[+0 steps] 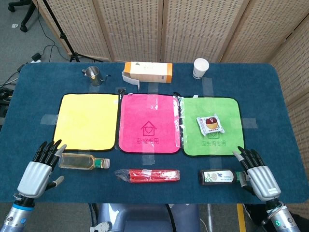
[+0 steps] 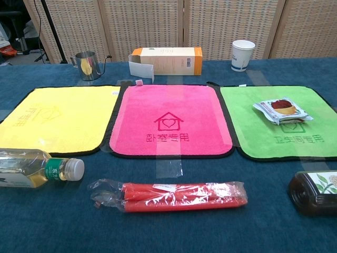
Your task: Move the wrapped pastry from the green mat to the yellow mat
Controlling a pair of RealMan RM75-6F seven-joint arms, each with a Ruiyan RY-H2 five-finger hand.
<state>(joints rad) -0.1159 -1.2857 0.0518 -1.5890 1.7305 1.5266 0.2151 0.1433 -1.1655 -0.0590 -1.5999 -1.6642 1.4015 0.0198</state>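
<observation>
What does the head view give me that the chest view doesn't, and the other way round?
Only the head view shows the left hand and right hand, both open at the table's near edge. The chest view adds nothing of its own, just a closer, lower look. Both show the wrapped pastry on the green mat, and the bare yellow mat.

yellow mat (image 1: 87,121), pink mat (image 1: 148,123) with house print, green mat (image 1: 212,126), dark blue table cover (image 1: 145,191), red sticks pack (image 1: 150,175).
</observation>
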